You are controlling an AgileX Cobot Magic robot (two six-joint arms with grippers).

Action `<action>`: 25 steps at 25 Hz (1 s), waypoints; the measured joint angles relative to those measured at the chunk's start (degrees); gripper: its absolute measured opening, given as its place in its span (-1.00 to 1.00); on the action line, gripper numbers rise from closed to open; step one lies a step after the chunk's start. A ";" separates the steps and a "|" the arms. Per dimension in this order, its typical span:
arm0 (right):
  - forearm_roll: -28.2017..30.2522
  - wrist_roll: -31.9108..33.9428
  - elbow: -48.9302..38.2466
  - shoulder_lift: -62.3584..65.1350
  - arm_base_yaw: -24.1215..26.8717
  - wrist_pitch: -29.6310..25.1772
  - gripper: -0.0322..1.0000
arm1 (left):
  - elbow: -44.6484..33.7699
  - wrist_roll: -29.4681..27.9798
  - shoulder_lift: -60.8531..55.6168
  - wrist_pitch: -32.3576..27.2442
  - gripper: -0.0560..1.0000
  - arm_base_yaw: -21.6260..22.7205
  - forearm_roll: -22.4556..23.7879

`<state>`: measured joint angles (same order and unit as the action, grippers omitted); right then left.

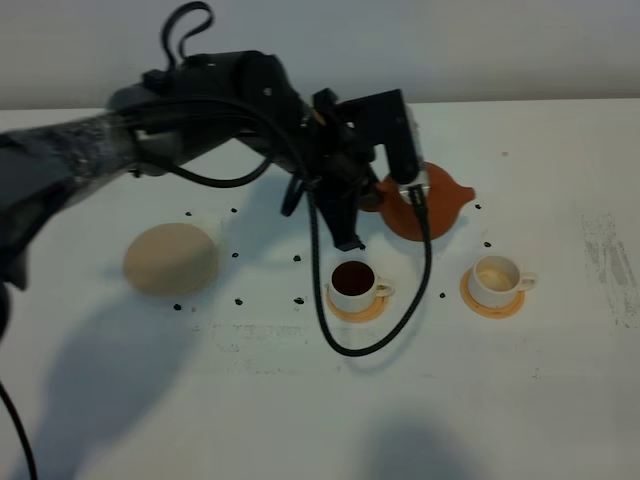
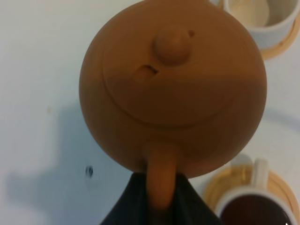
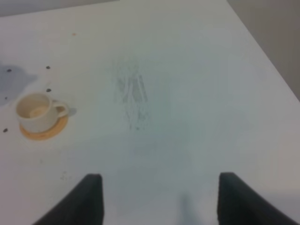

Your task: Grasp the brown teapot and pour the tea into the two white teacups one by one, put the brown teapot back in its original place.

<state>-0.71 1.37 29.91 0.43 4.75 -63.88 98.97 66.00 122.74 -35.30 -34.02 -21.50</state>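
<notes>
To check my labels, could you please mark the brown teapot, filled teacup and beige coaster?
brown teapot (image 2: 173,91): left wrist view, lid.
filled teacup (image 1: 355,298): exterior high view, front wall.
beige coaster (image 1: 170,258): exterior high view, centre.

The table (image 1: 560,400) bears one beige coaster (image 1: 170,258), two orange coasters (image 1: 345,310) (image 1: 490,309).

The left gripper (image 2: 161,199) clamps the handle of the brown teapot (image 2: 173,93), while the right gripper (image 3: 159,197) holds its jaws wide apart.
</notes>
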 joint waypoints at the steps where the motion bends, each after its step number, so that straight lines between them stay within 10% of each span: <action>1: 0.00 0.00 0.00 0.00 0.00 0.00 0.05 | 1.10 0.63 0.70 -0.11 -0.75 -0.32 0.00; 25: -0.43 0.00 0.00 0.00 0.00 0.00 0.05 | 2.56 21.19 5.68 4.47 -0.75 -2.77 2.78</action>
<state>-1.14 1.37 29.91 0.43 4.75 -63.88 101.53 87.19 128.42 -30.82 -36.80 -18.72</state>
